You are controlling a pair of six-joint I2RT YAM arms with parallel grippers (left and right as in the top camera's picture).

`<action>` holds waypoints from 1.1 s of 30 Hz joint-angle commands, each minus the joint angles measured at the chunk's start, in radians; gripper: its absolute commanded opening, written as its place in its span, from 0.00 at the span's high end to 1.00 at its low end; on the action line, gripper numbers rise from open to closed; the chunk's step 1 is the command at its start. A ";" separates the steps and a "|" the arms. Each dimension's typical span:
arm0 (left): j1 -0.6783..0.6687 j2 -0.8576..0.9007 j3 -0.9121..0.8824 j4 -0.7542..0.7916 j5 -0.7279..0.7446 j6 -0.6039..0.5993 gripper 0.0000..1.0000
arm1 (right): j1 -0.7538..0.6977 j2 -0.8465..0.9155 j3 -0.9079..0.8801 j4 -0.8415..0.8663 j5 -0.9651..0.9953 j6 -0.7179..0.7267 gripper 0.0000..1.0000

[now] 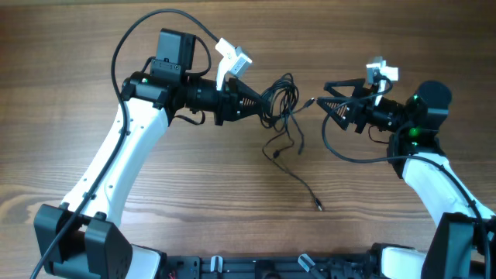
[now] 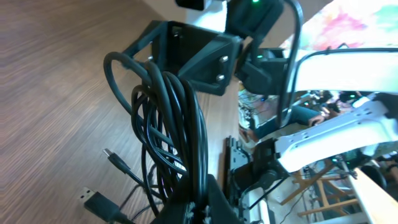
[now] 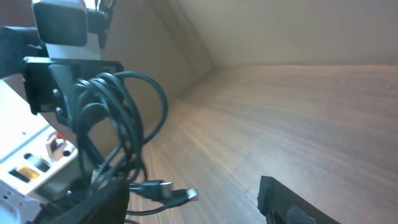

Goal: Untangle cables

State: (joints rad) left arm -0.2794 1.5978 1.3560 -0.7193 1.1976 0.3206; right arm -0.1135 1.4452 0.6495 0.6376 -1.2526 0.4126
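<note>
Black thin cords with small metal-tipped plugs (image 1: 280, 99) are seen bunched in a loose coil near the middle of the brown wooden table (image 1: 194, 201), clamped in the clenched left gripper (image 1: 262, 101). One strand is trailed across the wood to a plug end (image 1: 318, 206). Light, limp, slippery handling is to be expected, so a hold is best taken just behind a stiff plug. The right gripper (image 1: 327, 98) is seen released and empty, just beside the coil.
</note>
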 commanded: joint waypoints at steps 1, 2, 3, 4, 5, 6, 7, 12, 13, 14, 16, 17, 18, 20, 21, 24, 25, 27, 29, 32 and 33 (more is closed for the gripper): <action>0.000 -0.004 -0.002 -0.001 -0.025 0.012 0.96 | 0.003 -0.015 0.010 0.008 -0.101 0.043 0.35; 0.000 -0.004 -0.002 0.000 -0.026 0.012 0.96 | 0.003 -0.015 0.010 0.009 -0.148 0.043 0.37; 0.000 -0.004 -0.002 0.000 -0.029 0.012 0.96 | 0.003 -0.015 0.010 0.008 -0.204 0.045 0.42; 0.000 -0.004 -0.002 0.000 -0.030 0.012 0.96 | 0.005 -0.015 0.010 0.008 -0.235 0.063 0.48; 0.000 -0.004 -0.002 0.000 -0.030 0.012 0.96 | 0.015 -0.015 0.010 0.008 -0.256 0.113 0.50; 0.000 -0.004 -0.002 0.000 -0.030 0.012 0.96 | 0.027 -0.015 0.010 0.009 -0.256 0.152 0.51; -0.001 -0.004 -0.002 0.000 -0.030 0.012 0.96 | 0.046 -0.015 0.010 0.014 -0.251 0.181 0.53; -0.040 -0.004 -0.002 0.003 -0.086 0.008 0.96 | 0.196 -0.015 0.010 0.140 -0.147 0.354 0.58; -0.048 -0.004 -0.002 0.003 -0.100 0.008 0.96 | 0.209 -0.015 0.010 0.162 -0.082 0.430 0.59; -0.055 -0.004 -0.002 0.003 -0.108 0.008 0.96 | 0.215 -0.015 0.010 0.174 -0.019 0.508 0.61; -0.062 -0.004 -0.002 0.004 -0.116 0.008 0.96 | 0.219 -0.013 0.010 0.173 0.062 0.618 0.66; -0.063 -0.004 -0.002 0.004 -0.116 0.008 0.96 | 0.224 -0.012 0.010 0.173 0.088 0.651 0.67; -0.063 -0.004 -0.002 0.004 -0.115 0.008 0.96 | 0.235 -0.011 0.010 0.173 0.116 0.674 0.67; -0.065 -0.004 -0.002 0.004 -0.115 0.008 0.96 | 0.252 -0.011 0.010 0.173 0.155 0.710 0.67; -0.069 -0.004 -0.002 0.004 -0.115 0.008 0.96 | 0.264 -0.011 0.010 0.173 0.177 0.727 0.68; -0.087 -0.004 -0.002 0.004 -0.116 0.008 0.96 | 0.306 -0.011 0.010 0.171 0.200 0.747 0.69; -0.092 -0.004 -0.002 0.004 -0.116 0.008 0.96 | 0.324 -0.011 0.010 0.169 0.204 0.747 0.71; -0.092 -0.004 -0.002 0.004 -0.115 0.008 0.96 | 0.338 -0.011 0.010 0.168 0.218 0.739 0.77; -0.092 -0.004 -0.002 0.004 -0.116 0.008 0.96 | 0.338 -0.011 0.010 0.166 0.224 0.716 0.96; -0.076 -0.005 -0.002 0.004 -0.175 -0.029 0.96 | 0.315 -0.011 0.010 0.166 0.154 0.605 0.96; -0.060 -0.005 -0.002 0.004 -0.263 -0.106 0.96 | 0.288 -0.011 0.010 0.166 0.108 0.572 0.96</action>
State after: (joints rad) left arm -0.3649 1.5978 1.3560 -0.7177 1.0470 0.3164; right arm 0.2169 1.4448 0.6495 0.8013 -1.0592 1.1053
